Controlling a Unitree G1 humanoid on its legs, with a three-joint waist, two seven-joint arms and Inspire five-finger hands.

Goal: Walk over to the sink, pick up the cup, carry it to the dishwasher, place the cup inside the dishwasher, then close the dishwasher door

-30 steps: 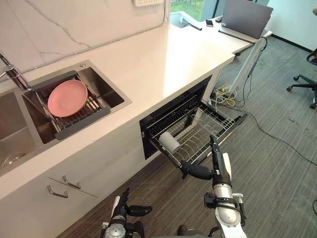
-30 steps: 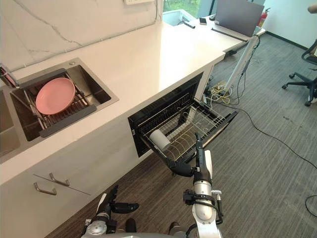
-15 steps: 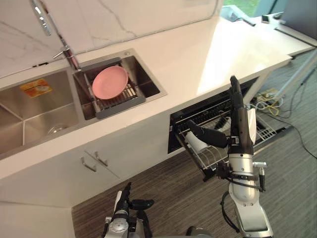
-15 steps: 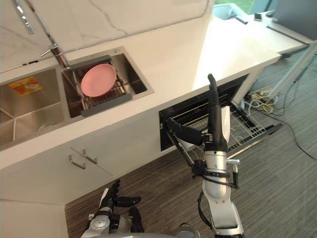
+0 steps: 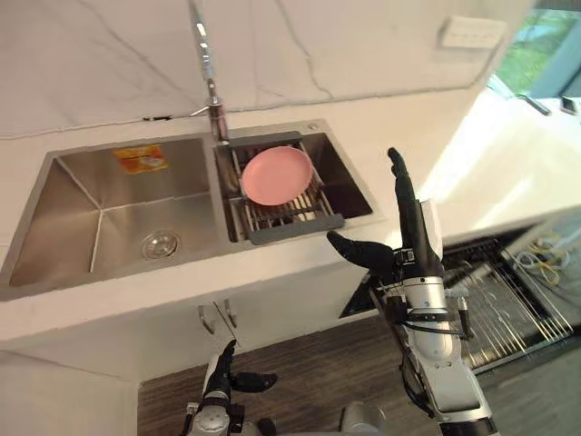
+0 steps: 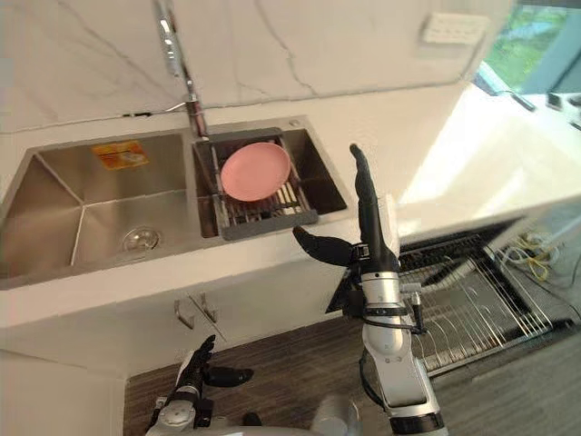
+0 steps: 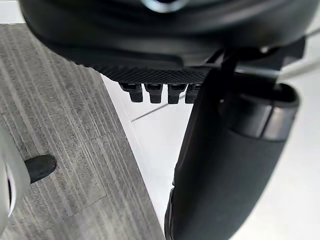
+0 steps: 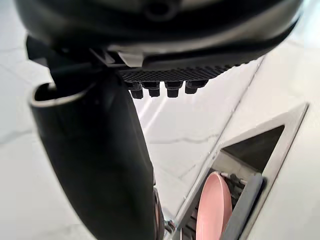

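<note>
While the white desk (image 5: 436, 154) carries the double sink (image 5: 91, 218) above the open dishwasher (image 5: 508, 309), a pink plate (image 5: 276, 174) lies in the sink, the right robot hand (image 5: 413, 243) stands raised with fingers straight and spread, the left robot hand (image 5: 238, 380) hangs low and relaxed, and I cannot tell where the cup is.

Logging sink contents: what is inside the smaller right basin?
A pink plate rests on a dark drain rack in the basin. Whatever is under the plate and rack is covered.
</note>
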